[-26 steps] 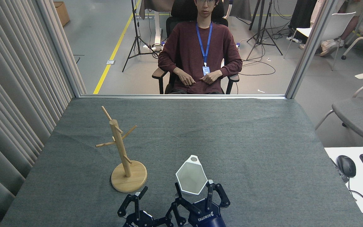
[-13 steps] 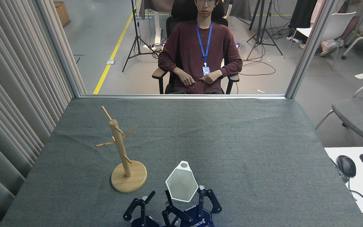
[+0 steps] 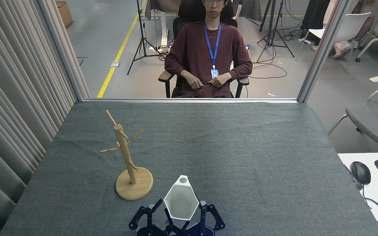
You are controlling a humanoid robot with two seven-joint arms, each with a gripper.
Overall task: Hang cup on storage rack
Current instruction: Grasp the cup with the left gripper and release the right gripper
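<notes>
The white faceted cup (image 3: 180, 200) is near the table's front edge, its mouth facing up toward me and its rim tab with the round hole pointing away. My right gripper (image 3: 185, 212) is shut on the cup, one dark finger on each side of its body. Just to the left, my left gripper (image 3: 147, 213) stands open with nothing between its fingers, close beside the cup. The wooden storage rack (image 3: 123, 154) stands upright on its round base (image 3: 134, 188), to the left of the cup and a little farther back, with bare pegs.
A grey cloth covers the table (image 3: 228, 154). A person sits in a chair (image 3: 208, 55) beyond the far edge, hands in lap. Curtains (image 3: 15, 98) line the left side. A white desk with a mouse (image 3: 361, 172) and a keyboard is at the right.
My right gripper has carried the cup left and toward the near edge, closer to the rack's base. My left gripper has shifted slightly right. The rack has not moved.
</notes>
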